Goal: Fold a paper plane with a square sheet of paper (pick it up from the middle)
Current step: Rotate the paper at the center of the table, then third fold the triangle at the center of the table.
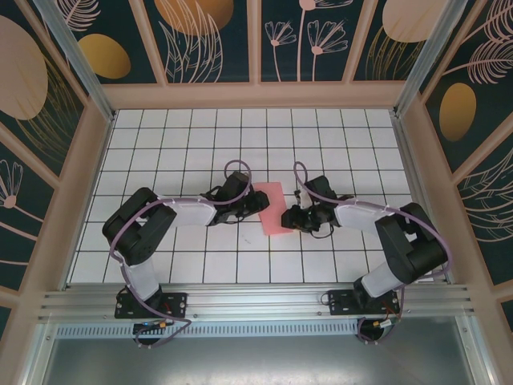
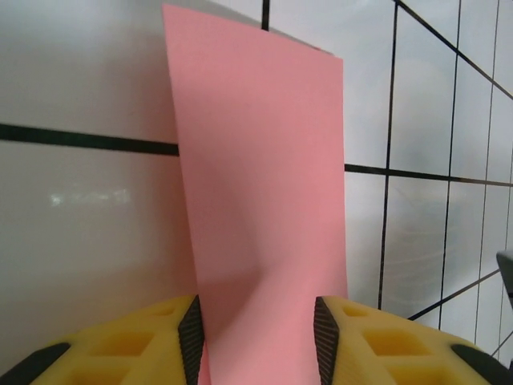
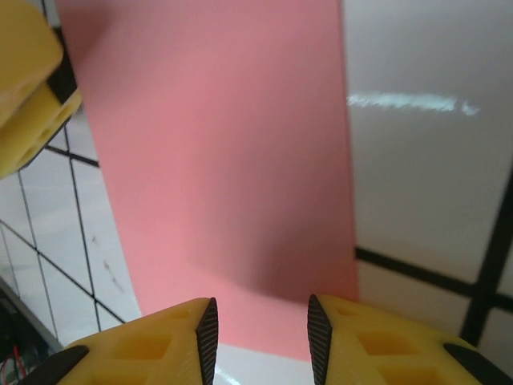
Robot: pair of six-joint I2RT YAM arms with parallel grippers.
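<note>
Paper: thin salmon-pink sheet of paper (image 1: pixel 272 208), folded to a narrow rectangle, lying on the table at the centre of the top view.
Left gripper (image 1: pixel 255 202): at the paper's upper left edge; yellow fingers (image 2: pixel 152 349) spread, pinching nothing.
Right gripper (image 1: pixel 290 216): at the paper's lower right edge; fingers parted, holding nothing.
Surface: white tiled table with a dark grid (image 1: pixel 184 144).
Surroundings: dark wall panels with a floral print (image 1: pixel 208 40).
In the way: both gripper tips, overlapping the paper's edges from above.
Left wrist view: paper (image 2: pixel 264 200) running up the frame from the gap between the pads (image 2: pixel 256 321).
Right wrist view: paper's near edge (image 3: pixel 216 144) between the fingers (image 3: pixel 260 321), bare tile just below it; other arm's yellow finger (image 3: pixel 28 88) at upper left.
</note>
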